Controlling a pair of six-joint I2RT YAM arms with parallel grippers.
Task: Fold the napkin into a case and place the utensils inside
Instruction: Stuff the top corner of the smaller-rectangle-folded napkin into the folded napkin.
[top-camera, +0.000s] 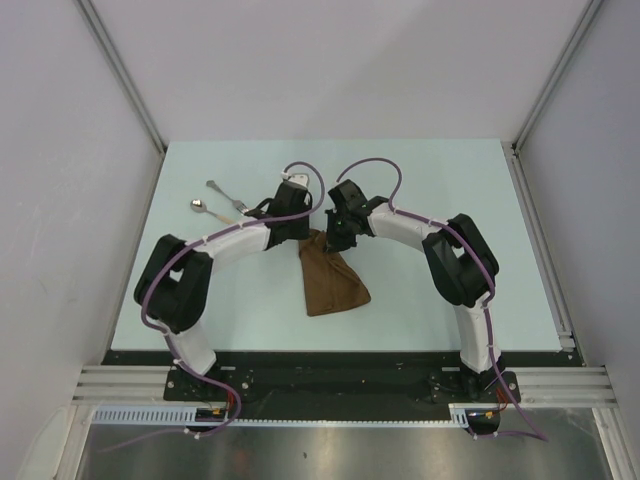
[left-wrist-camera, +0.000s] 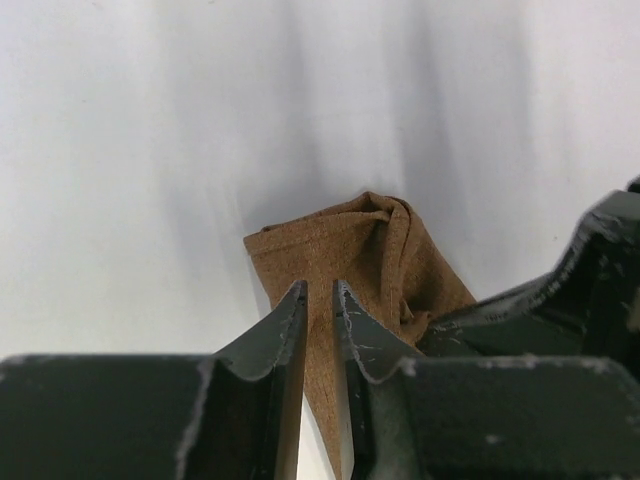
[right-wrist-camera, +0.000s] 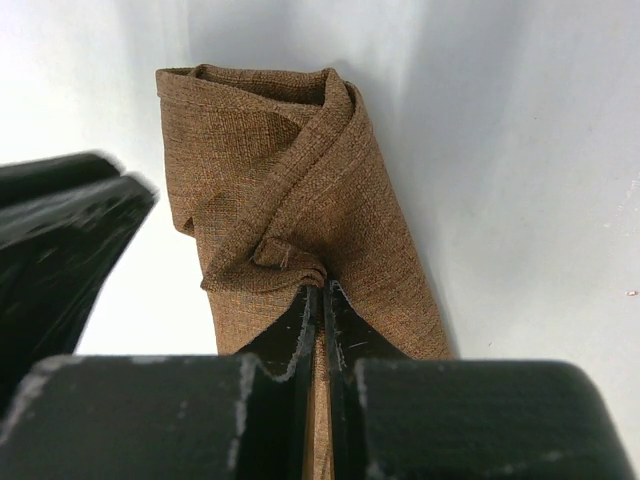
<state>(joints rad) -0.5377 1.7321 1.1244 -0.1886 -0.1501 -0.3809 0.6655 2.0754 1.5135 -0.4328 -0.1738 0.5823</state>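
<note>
Once my left claw (left-wrist-camera: 320, 290) and right claw (right-wrist-camera: 322, 292) are both clamped on the napkin (top-camera: 333, 278), I should move them in step, equal tension, so the fold lands flat.

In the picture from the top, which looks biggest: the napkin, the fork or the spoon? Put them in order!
1. The napkin: biggest by far.
2. The fork and the spoon: both tiny and about the same length, so I won't rank them.

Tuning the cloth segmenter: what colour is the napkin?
Brown, finely woven napkin, no print; right wrist view shows it best.
</note>
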